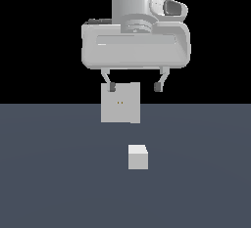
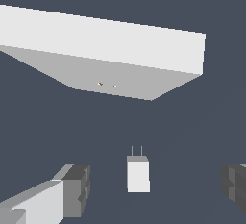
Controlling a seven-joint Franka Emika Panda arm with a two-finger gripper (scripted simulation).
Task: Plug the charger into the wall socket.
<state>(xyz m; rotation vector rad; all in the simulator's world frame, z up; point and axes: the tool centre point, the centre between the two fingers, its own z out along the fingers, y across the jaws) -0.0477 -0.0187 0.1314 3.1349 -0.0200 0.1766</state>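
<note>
Exterior view, nearest first: charger [image 1: 138, 157] sits on the dark grey floor [image 1: 54, 183], small light-grey cube, alone, nothing touching it. It's slightly toward the exterior view's right of the socket's centre line.

Behind it: wall socket [image 1: 120, 103], larger light-grey square block, upright, face toward the camera, two tiny yellowish holes [image 1: 119, 103] at face centre. Clear gap of floor between charger and socket.

Above/behind: gripper [image 1: 133, 86] hangs off the Panda hand [image 1: 135, 46], fingers spread wide, holding nothing. In this view one fingertip [image 1: 111, 87] overlaps the socket's upper corner on the exterior view's left; the other fingertip [image 1: 157, 86] is just off the socket's other edge. Can't tell from this view whether that's contact or only overlap in depth.

Wrist view: both finger pads [image 2: 77, 190] sit at the frame edges, well apart, with the charger [image 2: 138, 176] on the floor between them but lower, not touched. Two thin prongs [image 2: 137, 151] stick out of the charger toward the wall socket [image 2: 115, 45]. Socket holes [image 2: 107, 84] visible on its shaded face, apart from the prongs.
</note>
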